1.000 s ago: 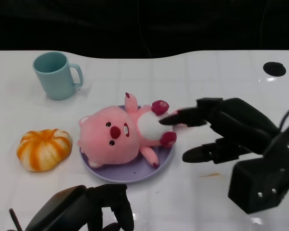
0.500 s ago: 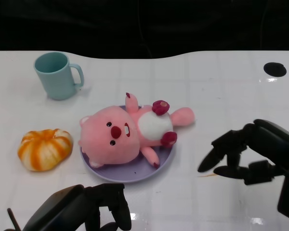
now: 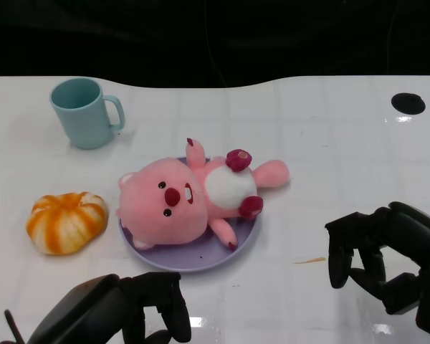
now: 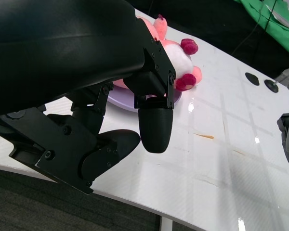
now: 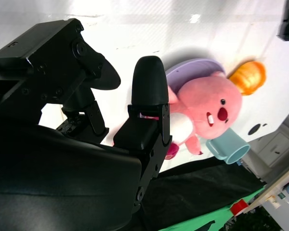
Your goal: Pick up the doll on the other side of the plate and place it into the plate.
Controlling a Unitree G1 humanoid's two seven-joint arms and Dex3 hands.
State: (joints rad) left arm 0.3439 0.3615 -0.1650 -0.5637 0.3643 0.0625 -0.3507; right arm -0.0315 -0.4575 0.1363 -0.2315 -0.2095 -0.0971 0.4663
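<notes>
A pink plush doll (image 3: pixel 190 197) lies on its back on the lavender plate (image 3: pixel 193 259) in the middle of the table, its tail hanging over the plate's right rim. The wrist views also show the doll (image 4: pixel 180 60) (image 5: pixel 209 108) on the plate (image 4: pixel 120 100) (image 5: pixel 190 67). My right hand (image 3: pixel 383 254) hovers low at the table's right front, well apart from the doll, fingers curled downward and holding nothing. My left hand (image 3: pixel 122 312) rests at the front edge left of centre, fingers curled, nothing in it.
A light blue mug (image 3: pixel 84 112) stands at the back left. An orange and white pumpkin-shaped toy (image 3: pixel 64 221) sits left of the plate. Black round holes (image 3: pixel 408 102) mark the table's far right. A small orange mark (image 3: pixel 309 260) lies on the white table near my right hand.
My right hand has let go of the doll's tail and drawn back toward the front right, curling its fingers. The doll stays on the plate. The left hand barely moved.
</notes>
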